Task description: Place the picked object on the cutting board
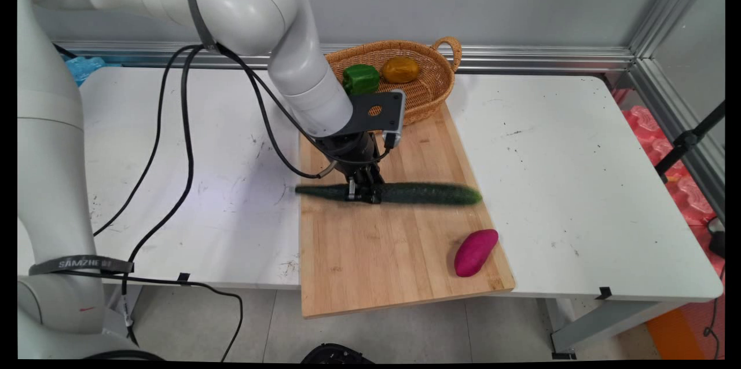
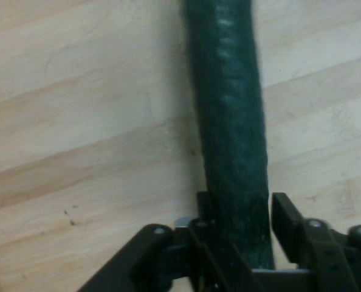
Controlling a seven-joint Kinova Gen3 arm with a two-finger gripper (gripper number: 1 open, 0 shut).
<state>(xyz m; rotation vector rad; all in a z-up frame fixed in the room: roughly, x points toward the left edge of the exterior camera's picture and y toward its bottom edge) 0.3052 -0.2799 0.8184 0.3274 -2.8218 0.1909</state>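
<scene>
A long dark green cucumber (image 1: 428, 193) lies across the wooden cutting board (image 1: 376, 247), its left tip reaching past the board's left edge. My gripper (image 1: 363, 196) stands over the cucumber's left part with a finger on each side, shut on it. In the hand view the cucumber (image 2: 229, 121) runs up the picture between the two black fingers (image 2: 285, 214). A purple sweet potato (image 1: 475, 252) lies on the board's near right corner, well apart from the gripper.
A wicker basket (image 1: 431, 88) with a handle stands at the board's far end. It holds a green pepper (image 1: 360, 79) and a brownish-yellow fruit (image 1: 400, 69). Black cables hang from the arm to the left of the board.
</scene>
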